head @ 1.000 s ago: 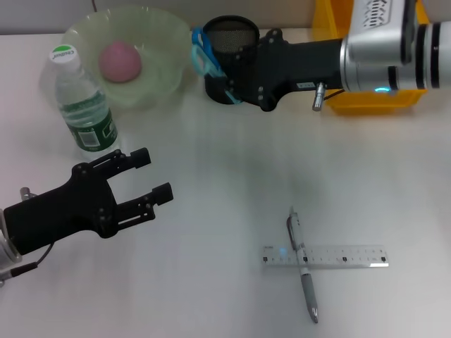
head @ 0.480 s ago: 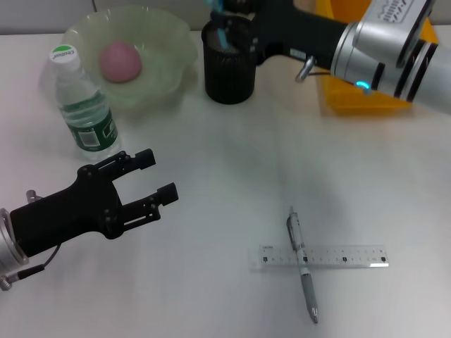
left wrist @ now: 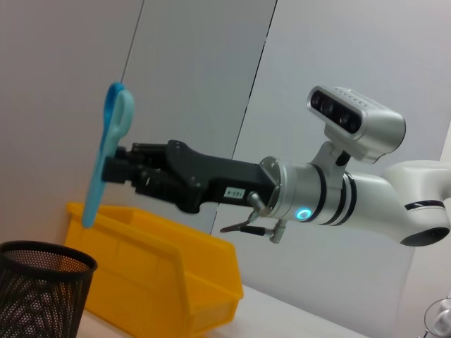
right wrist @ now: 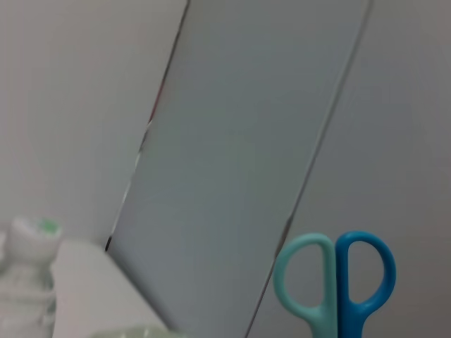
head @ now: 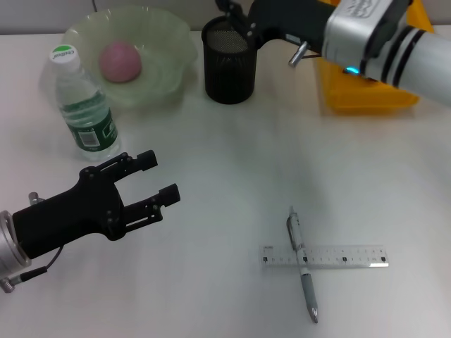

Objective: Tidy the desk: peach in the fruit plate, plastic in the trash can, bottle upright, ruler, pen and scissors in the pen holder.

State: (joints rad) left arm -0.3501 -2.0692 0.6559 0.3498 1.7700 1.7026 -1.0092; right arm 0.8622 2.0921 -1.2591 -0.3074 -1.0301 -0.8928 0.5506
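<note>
Blue scissors (left wrist: 108,163) are in my right claw (left wrist: 116,169), which is shut tight on them, handles pointing up and blades pointing down. I hold them that way, high over the black mesh pen holder (head: 229,62), so I think they can drop straight in, blades first. From my head view I can see most of that claw (head: 232,10) at the far edge of the counter (head: 232,169); the scissors are out of sight there. My left claw (head: 158,179) hangs low over the near side, wide open and holding nothing. It points past the pen (head: 301,264) and the clear ruler (head: 324,255), which lie crossed and touching, but maybe it waits for them. The pink peach (head: 120,60) sits in the pale green fruit plate (head: 173,42), where it belongs. The bottle (head: 83,105) stands upright just beside the plate, with a white cap and a green label. Green letters are on the cap, but I cannot read them. A yellow bin (head: 366,88) sits to the right of the pen holder. I think it may be the trash can. I see no plastic scrap anywhere.
</note>
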